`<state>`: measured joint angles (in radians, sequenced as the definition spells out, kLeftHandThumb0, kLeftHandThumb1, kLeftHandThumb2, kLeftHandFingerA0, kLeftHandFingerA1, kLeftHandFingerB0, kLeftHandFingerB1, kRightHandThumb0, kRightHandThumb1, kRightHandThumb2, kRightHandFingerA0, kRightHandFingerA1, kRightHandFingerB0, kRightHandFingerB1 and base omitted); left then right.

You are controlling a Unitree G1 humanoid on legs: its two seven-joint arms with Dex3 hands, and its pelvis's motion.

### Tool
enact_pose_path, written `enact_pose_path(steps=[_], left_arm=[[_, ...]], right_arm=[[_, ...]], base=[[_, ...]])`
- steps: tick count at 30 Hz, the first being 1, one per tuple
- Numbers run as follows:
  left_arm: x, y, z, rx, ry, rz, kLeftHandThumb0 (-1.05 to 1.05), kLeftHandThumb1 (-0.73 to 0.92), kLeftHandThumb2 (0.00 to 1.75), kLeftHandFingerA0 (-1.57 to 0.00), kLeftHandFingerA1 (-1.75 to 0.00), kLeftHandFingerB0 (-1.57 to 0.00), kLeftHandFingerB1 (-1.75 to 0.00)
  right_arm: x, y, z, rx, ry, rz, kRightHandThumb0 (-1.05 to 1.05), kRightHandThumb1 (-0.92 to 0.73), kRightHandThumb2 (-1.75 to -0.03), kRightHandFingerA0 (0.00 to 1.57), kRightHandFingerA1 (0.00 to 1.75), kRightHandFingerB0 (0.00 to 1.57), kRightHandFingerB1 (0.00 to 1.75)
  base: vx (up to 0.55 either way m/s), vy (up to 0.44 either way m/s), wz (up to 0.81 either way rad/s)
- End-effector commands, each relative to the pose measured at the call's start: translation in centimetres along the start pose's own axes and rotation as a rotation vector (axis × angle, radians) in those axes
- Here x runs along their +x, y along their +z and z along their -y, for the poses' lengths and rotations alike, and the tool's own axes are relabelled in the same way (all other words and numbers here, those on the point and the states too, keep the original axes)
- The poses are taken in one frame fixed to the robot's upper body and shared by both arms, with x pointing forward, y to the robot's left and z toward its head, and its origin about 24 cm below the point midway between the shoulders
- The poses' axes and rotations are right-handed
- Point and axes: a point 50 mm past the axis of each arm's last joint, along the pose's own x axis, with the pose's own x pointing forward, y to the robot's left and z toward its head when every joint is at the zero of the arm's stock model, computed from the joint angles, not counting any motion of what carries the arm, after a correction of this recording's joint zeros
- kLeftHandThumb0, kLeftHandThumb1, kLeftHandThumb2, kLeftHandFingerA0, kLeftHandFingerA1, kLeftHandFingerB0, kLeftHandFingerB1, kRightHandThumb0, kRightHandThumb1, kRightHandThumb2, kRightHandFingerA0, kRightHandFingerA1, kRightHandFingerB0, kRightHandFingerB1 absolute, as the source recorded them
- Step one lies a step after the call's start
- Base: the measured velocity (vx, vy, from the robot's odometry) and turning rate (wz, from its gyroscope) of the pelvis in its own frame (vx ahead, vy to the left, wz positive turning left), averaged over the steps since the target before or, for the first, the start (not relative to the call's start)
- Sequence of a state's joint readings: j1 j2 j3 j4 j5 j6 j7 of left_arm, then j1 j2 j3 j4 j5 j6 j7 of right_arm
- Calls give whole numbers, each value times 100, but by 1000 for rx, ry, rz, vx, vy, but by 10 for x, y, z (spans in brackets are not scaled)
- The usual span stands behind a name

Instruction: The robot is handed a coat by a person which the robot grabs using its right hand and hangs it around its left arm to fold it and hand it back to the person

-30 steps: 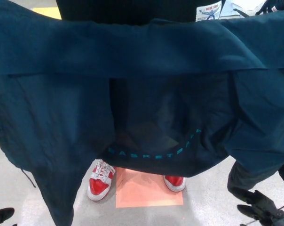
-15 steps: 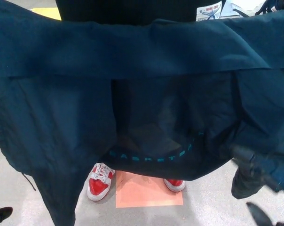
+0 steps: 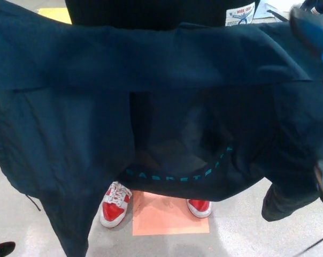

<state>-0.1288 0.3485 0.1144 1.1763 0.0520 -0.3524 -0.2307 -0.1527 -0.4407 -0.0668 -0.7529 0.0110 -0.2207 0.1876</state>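
Since the earlier frames, the right hand (image 3: 311, 24) has risen from the near right corner to the far right of the view. It now shows only as a motion-blurred dark shape over the upper edge of the coat (image 3: 97, 107). Whether it is wide, narrow or gripping cloth cannot be told.

The coat is dark blue and spread full width across the view. The person (image 3: 151, 10) on the far side appears to hold it up, though their hands are not visible. Its upper edge runs left to right, and its lower hem carries teal lettering (image 3: 177, 174) at centre. Below the hem, red-and-white sneakers (image 3: 114, 206) stand at the far edge of an orange floor mat (image 3: 169, 219).

The left hand (image 3: 1, 249) shows only as a dark tip at the near left corner, well apart from the coat. Its state cannot be told.

Step in hand, as judged: the handover, with the right hand reaching for the upper edge. The next move calls for a secure hold on that edge at the right. The left arm must then be raised under the cloth to take the drape.
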Motion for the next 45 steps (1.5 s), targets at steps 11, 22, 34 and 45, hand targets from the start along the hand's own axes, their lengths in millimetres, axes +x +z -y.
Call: enact_pose_path(steps=[11,22,34,45], left_arm=[[-3,5,-16,-20,46,53,-69,92,70,-23,-32,-24,-31],[-1,9,-16,-144,21,70,-34,60,114,0,-48,0,-47],[-1,11,-20,-233,-14,92,-68,74,105,-4,-39,-4,-40],[0,11,-19,-269,-24,84,-69,73,103,-4,-42,-2,-40]], right_arm=[[69,-53,-11,-101,469,-258,-81,-80,-114,0,19,0,19],[90,-110,-22,-254,704,-455,-90,-80,-115,0,11,0,12],[102,-128,-25,-358,830,-520,-92,-92,-68,0,2,0,6],[123,-117,-19,-317,988,-579,-93,-60,-104,0,7,0,6]], base=[[0,0,0],[0,0,0],[0,0,0],[0,0,0]])
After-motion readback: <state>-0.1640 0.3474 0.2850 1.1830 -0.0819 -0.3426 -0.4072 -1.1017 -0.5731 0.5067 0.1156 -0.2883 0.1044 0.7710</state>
